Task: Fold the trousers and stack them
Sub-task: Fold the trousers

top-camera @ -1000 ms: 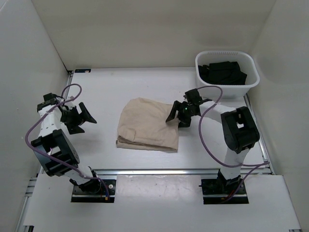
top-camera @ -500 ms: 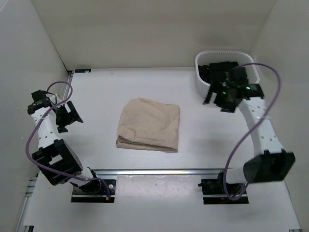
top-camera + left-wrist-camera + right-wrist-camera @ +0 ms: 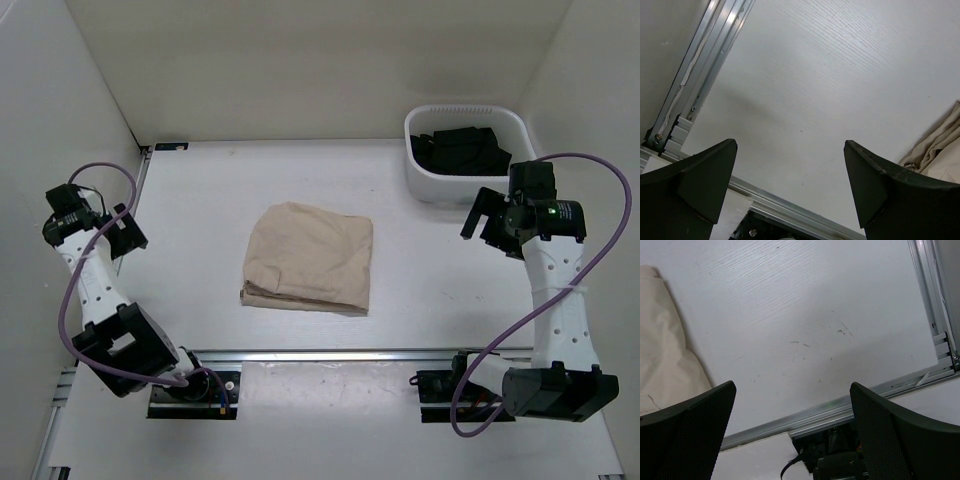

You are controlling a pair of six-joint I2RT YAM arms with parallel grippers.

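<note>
Here the left gripper (image 3: pixel 122 234) hangs with its jaws spread wide and nothing between them, out at the table's (image 3: pixel 300 170) left edge near the side rail (image 3: pixel 700 75). Its wrist view shows only bare tabletop between the two dark fingers (image 3: pixel 695 180), with a beige corner of cloth cut off at the right border. The right gripper (image 3: pixel 484 222) is likewise released and empty, over bare table just in front of the basket (image 3: pixel 430 186). Its own camera catches a rounded edge of the cloth at the far left.

The trousers (image 3: pixel 310 258) lie between the two arms, well apart from both, roughly mid-table. They are folded into a compact, nearly square pad that is slightly wider than it is deep, so the long axis runs left to right, with the whole pad turned a little so its left side sits farther back. Stacked layer edges show along the near-left side; the far-left corner is rounded and soft. Waist and hems cannot be told apart in this fold, and the legs are hidden inside it.

The white basket stands at the far right corner, holding black garments (image 3: pixel 462 150) whose shapes merge into one dark mass. Both wrist views cut the fingers off at the bottom.
</note>
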